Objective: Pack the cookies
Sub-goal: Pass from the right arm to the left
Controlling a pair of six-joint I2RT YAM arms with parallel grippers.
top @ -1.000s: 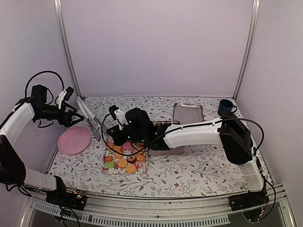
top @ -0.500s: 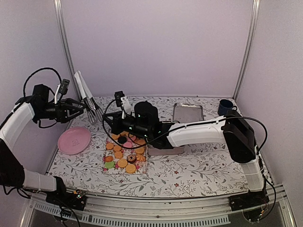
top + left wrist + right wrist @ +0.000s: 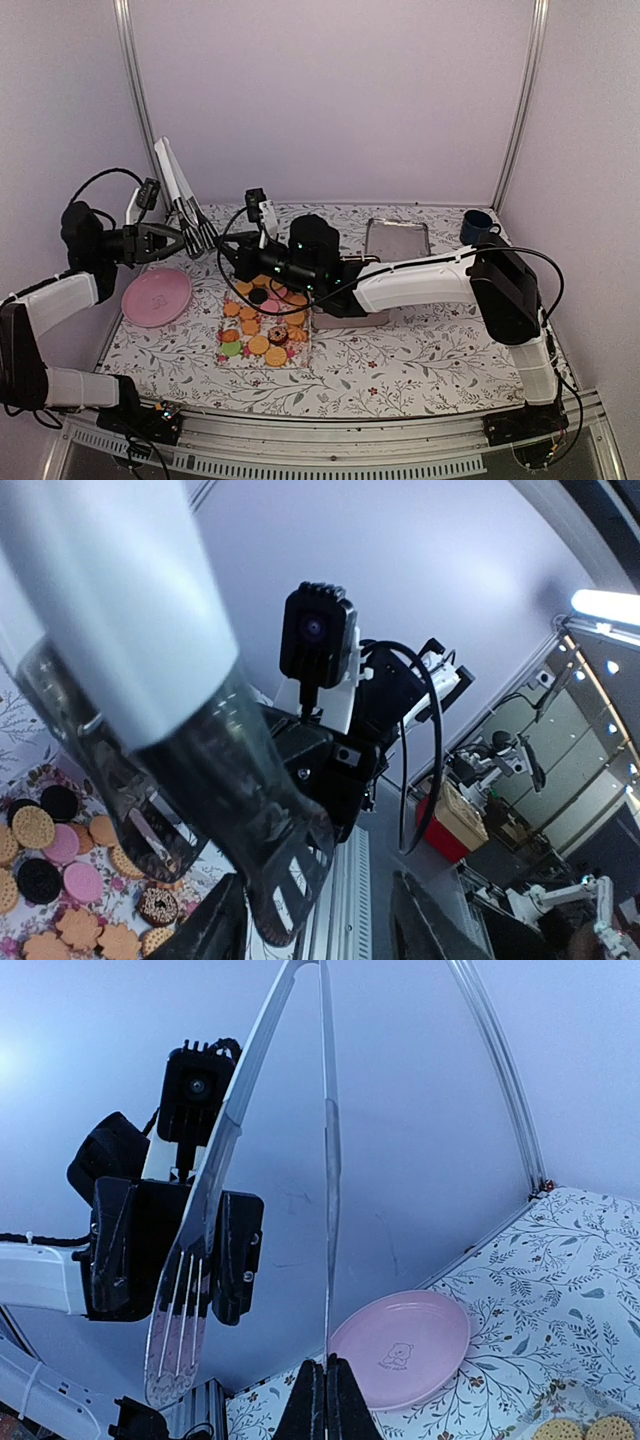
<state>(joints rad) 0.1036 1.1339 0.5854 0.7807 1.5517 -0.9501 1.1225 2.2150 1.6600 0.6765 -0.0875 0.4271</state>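
The cookies [image 3: 262, 330] lay spread on a printed mat [image 3: 300, 359] in the lower middle of the overhead view, on the flowered desk [image 3: 420, 360]. Most were orange-tan rounds, with a black one and a pink one near the mat's upper edge and a green one at its lower left. None showed inside any container, so I judged the packing barely begun, with every visible cookie left to move. Just right of the mat a pale box [image 3: 355, 320] sat under the right arm [image 3: 420, 280]. It was probably where the cookies belonged, but the arm hid most of it and its contents could not be read.

Up and left of the mat, the left arm's fingers [image 3: 190, 240] were closing on a pair of tongs [image 3: 178, 190]. The right arm's fingers held the tongs near the tine end, clear of the desk, with the hinge end pointing toward the upper left. The right arm's fingers [image 3: 323, 1398] were pressed together at the tongs' tips. In the right wrist view one thin blade ran down to them, and they pinched it.

A pink plate [image 3: 157, 297] sat at the left. A metal tray [image 3: 397, 240] and a blue mug [image 3: 477, 226] sat toward the upper right, all apart from the cookies. In the left wrist view the blurred tongs filled much of the frame, leaving only a few cookies in the lower left corner.
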